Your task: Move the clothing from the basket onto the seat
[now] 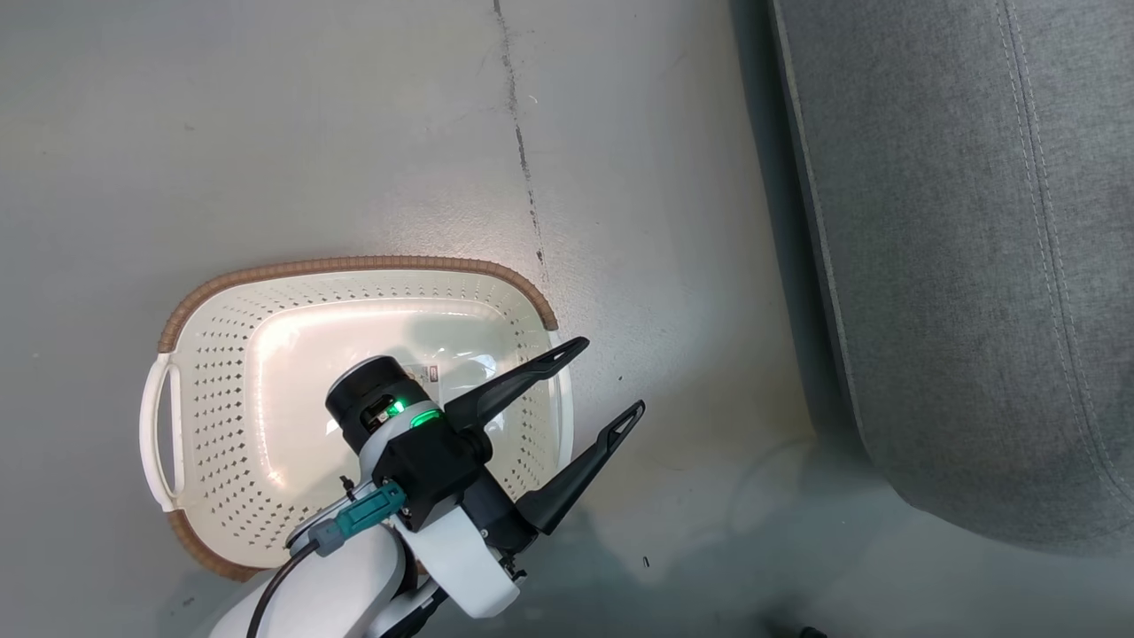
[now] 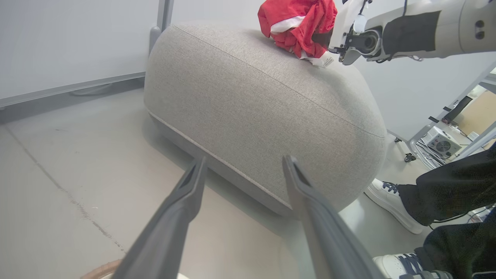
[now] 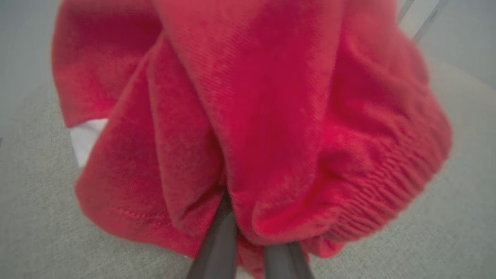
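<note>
Clothing [image 3: 248, 116] is pinched in your right fingers [image 3: 217, 244] over the seat [image 2: 252, 116]; left fingers [image 1: 523, 377] open over the basket [image 1: 213, 372].

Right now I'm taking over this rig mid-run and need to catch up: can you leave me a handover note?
Left hand: open, holding nothing, above the basket edge.
Right hand: shut on the clothing, at the top of the seat.
Done: red bundle out of the basket; no clothing shows in its visible part.
Left: release onto the seat, withdraw. A person's shoe is beside the seat.
</note>
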